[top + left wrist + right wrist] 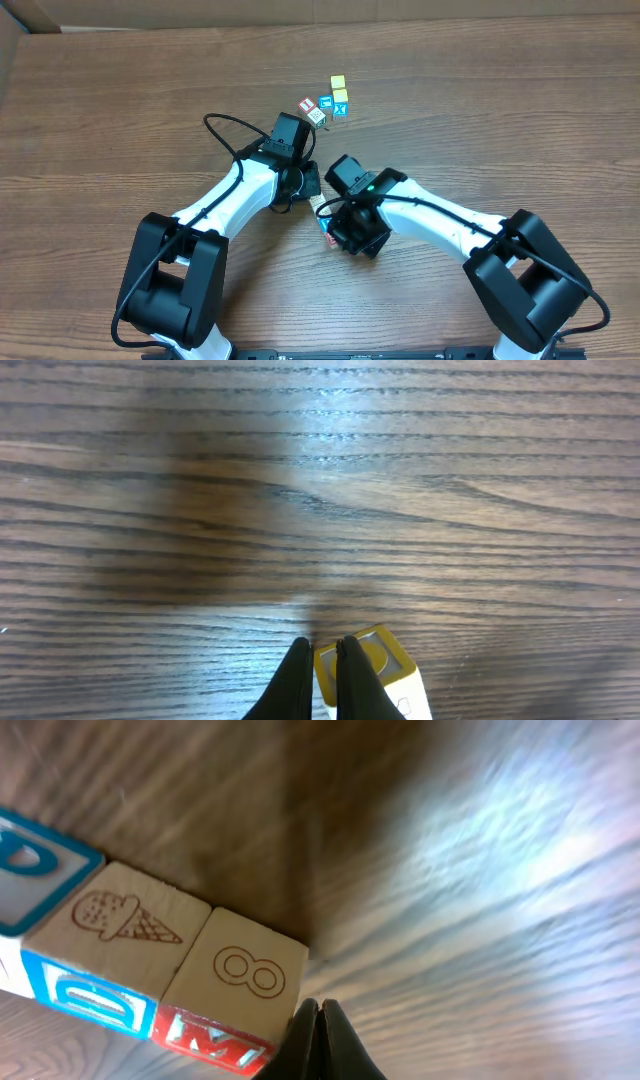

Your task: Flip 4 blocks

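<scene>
left pincer [322,652] together beside one block [375,662], right pincer [318,1012] together beside three blocks [120,935], yellow cubes [339,84] beyond

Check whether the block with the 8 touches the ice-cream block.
Touching. The right wrist view shows the block with the 8 and the ice-cream block side by side, faces flush, no gap.
</scene>
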`<control>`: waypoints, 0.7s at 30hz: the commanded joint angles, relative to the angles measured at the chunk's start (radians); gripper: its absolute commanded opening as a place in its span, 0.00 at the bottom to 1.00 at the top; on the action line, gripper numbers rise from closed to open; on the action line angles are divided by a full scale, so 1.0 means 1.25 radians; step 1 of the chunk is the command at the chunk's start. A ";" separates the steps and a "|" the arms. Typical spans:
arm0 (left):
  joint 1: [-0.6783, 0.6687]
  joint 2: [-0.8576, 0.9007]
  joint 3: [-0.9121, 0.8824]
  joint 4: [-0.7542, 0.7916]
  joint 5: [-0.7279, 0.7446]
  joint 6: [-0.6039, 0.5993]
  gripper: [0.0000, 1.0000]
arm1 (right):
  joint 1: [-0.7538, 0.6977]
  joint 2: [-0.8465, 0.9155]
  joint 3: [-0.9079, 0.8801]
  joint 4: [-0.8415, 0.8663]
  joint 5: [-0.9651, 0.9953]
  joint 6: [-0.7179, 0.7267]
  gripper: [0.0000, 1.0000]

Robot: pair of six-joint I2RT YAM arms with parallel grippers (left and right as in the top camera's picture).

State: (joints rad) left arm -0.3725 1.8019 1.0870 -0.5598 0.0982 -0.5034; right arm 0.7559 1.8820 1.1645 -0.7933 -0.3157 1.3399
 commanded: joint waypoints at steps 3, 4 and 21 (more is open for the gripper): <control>-0.022 0.034 -0.004 -0.011 0.081 -0.011 0.04 | 0.023 -0.020 0.010 0.043 0.000 0.096 0.04; -0.022 0.038 -0.004 -0.011 0.081 -0.011 0.04 | 0.028 -0.020 0.010 0.044 0.000 0.110 0.04; 0.037 0.039 0.069 -0.046 0.080 0.050 0.04 | 0.042 -0.020 0.022 0.004 0.128 0.023 0.04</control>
State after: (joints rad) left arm -0.3611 1.8427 1.1076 -0.6094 0.1905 -0.4644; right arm 0.8135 1.8820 1.1652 -0.7868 -0.2195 1.4620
